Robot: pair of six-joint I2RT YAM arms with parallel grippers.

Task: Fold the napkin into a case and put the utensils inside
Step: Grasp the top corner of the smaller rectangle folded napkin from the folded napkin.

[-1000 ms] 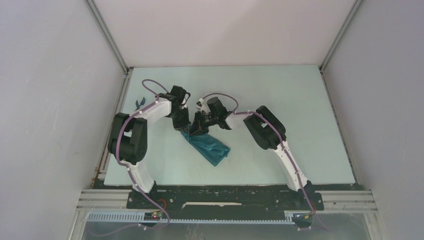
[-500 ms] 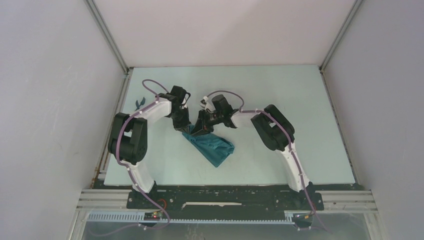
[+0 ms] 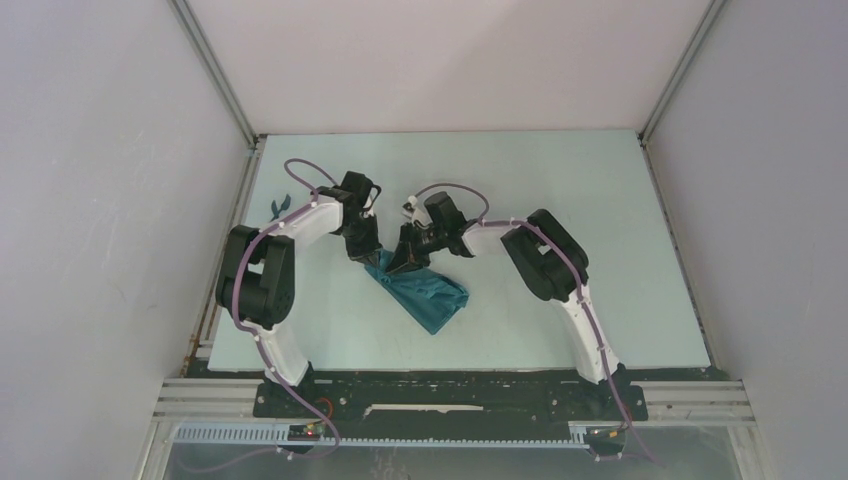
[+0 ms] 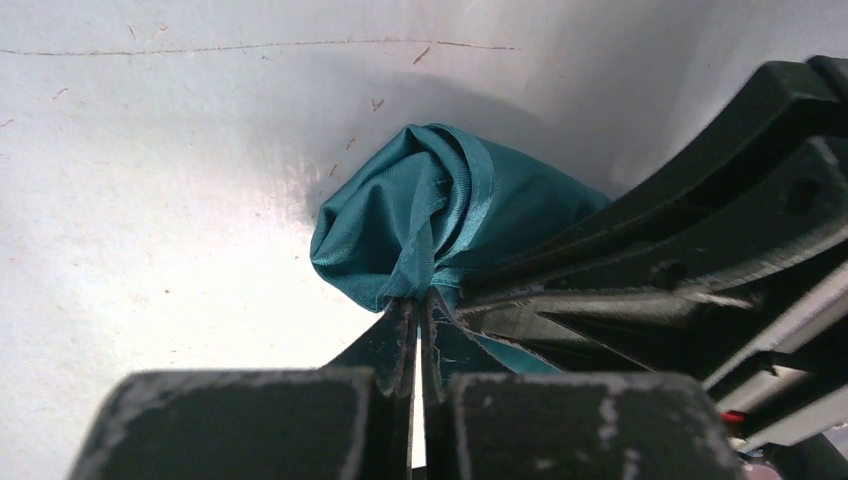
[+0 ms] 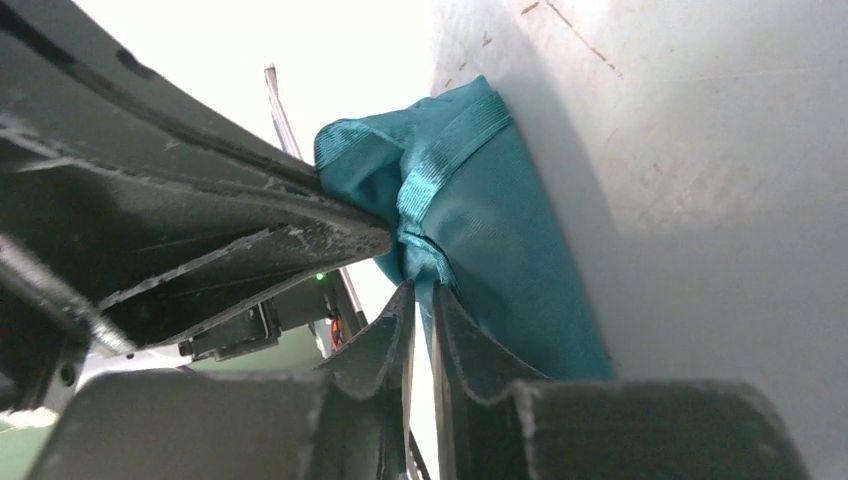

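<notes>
The teal napkin [image 3: 428,296] lies as a crumpled oblong bundle slanting from the table's middle toward the near side. Its upper left end is lifted between both grippers. My left gripper [image 3: 368,256] is shut on a bunched hem of the napkin [image 4: 400,225], its fingertips [image 4: 418,300] pressed together on the cloth. Right beside it, my right gripper [image 3: 399,266] is shut on the same end of the napkin [image 5: 510,250], with a fold caught between its tips [image 5: 422,292]. Each wrist view shows the other gripper's fingers [image 4: 690,240] [image 5: 200,220] close alongside. The utensils are out of view.
A small dark blue-green object [image 3: 279,206] lies near the table's left edge, behind the left arm. The pale table [image 3: 560,190] is fenced by white walls and a metal frame [image 3: 650,110]. Both arm bases stand at the near edge.
The right arm's elbow swung to the right and its gripper shifted slightly along the napkin's end. The bundle's near end moved a little right. The left arm stayed put.
</notes>
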